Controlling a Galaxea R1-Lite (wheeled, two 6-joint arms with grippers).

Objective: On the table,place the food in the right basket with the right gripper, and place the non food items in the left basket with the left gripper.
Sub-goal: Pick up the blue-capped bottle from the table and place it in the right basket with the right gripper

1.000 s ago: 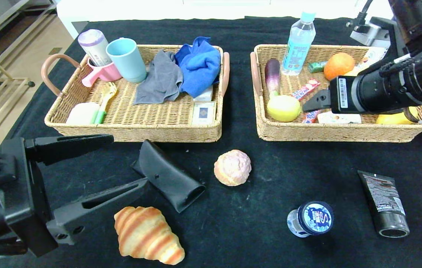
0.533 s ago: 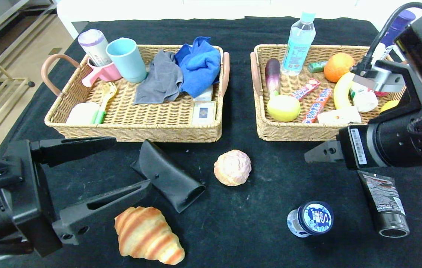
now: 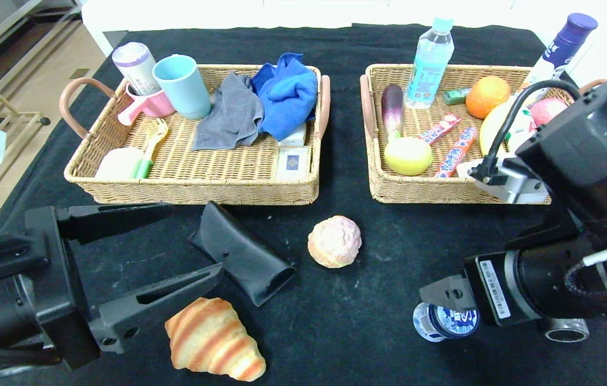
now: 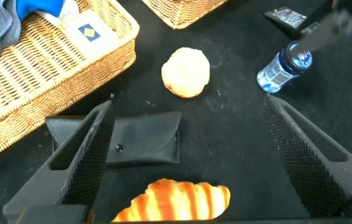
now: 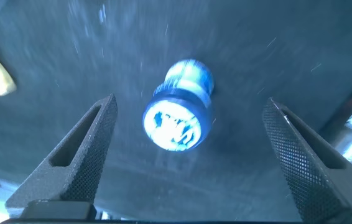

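Note:
On the black table (image 3: 367, 279) lie a striped croissant (image 3: 212, 340), a pinkish cream puff (image 3: 334, 241), a black glasses case (image 3: 241, 252) and a small white bottle with a blue lid (image 3: 440, 321). My right gripper (image 3: 440, 300) hovers open right over that bottle (image 5: 179, 118), one finger on each side, not touching it. The black tube (image 3: 566, 329) is mostly hidden behind the right arm. A lemon (image 3: 407, 155) rests in the right basket (image 3: 426, 190). My left gripper (image 3: 193, 240) is open at the front left, above the glasses case (image 4: 132, 140) and croissant (image 4: 176, 199).
The left basket (image 3: 190, 187) holds cups, a grey and a blue cloth and small boxes. The right basket also holds a water bottle (image 3: 431, 56), an orange, an eggplant and candy bars. A purple-capped bottle (image 3: 563, 45) leans inside it. The table's left edge drops to the floor.
My right arm has swung from above the right basket toward the table's front and now hangs over the small bottle, covering the tube. The left gripper has hardly shifted.

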